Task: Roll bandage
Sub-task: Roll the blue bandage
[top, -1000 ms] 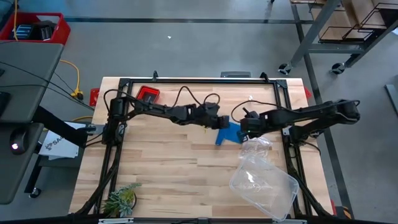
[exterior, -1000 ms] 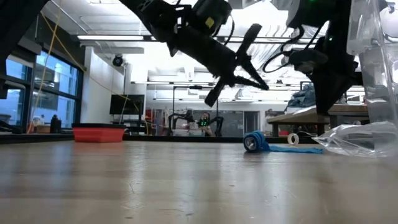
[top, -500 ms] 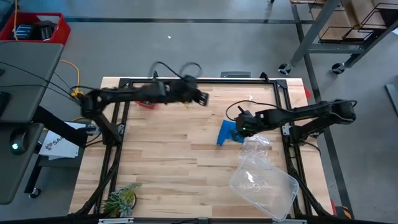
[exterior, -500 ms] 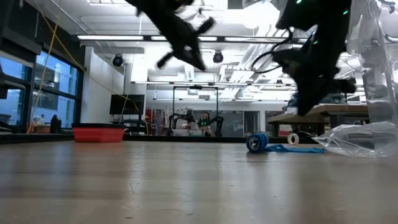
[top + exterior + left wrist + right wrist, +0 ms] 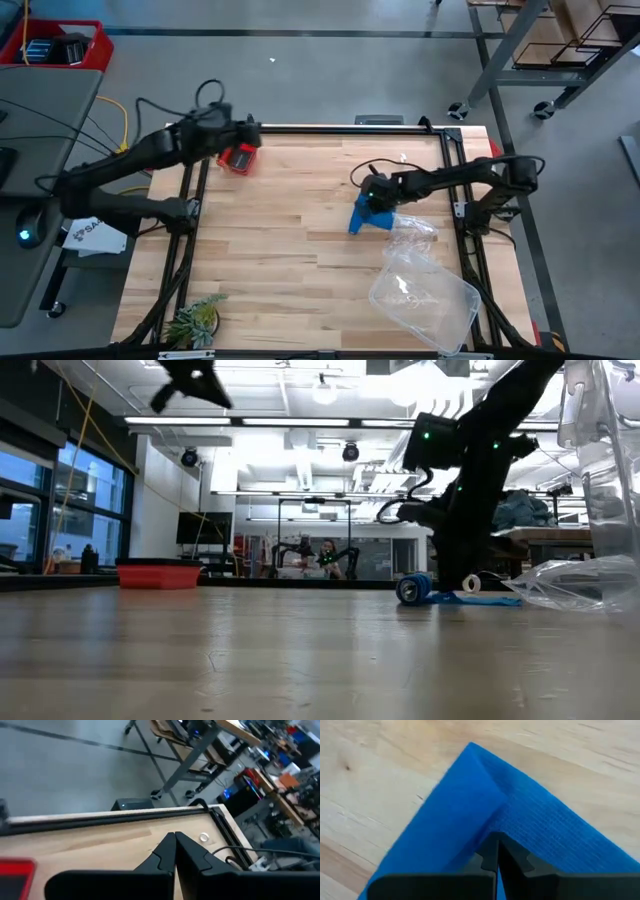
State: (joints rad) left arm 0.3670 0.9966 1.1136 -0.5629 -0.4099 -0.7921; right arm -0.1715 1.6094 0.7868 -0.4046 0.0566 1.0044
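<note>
The bandage (image 5: 367, 213) lies right of the frame's centre, partly rolled. The right gripper (image 5: 372, 187), fingers closed together, presses its flat part — better to push slowly and straight. The left gripper (image 5: 248, 131), also closed, is still moving to the upper left.

A: High view evenly lit, bright, soft faint shadows on the table (image 5: 300, 250). Sharp enough.

B: Low view? Backlit. Ceiling lights (image 5: 320, 390) blow out across the top of the frame, arms go to black silhouettes. Near tabletop soft, out of focus at the bottom.

A: Left wrist view smeared, upper right mushy. Right wrist view sharp on the bandage (image 5: 530, 810), weave visible, flat light.

B: Plastic bag (image 5: 585, 580) catches glare, right edge.
</note>
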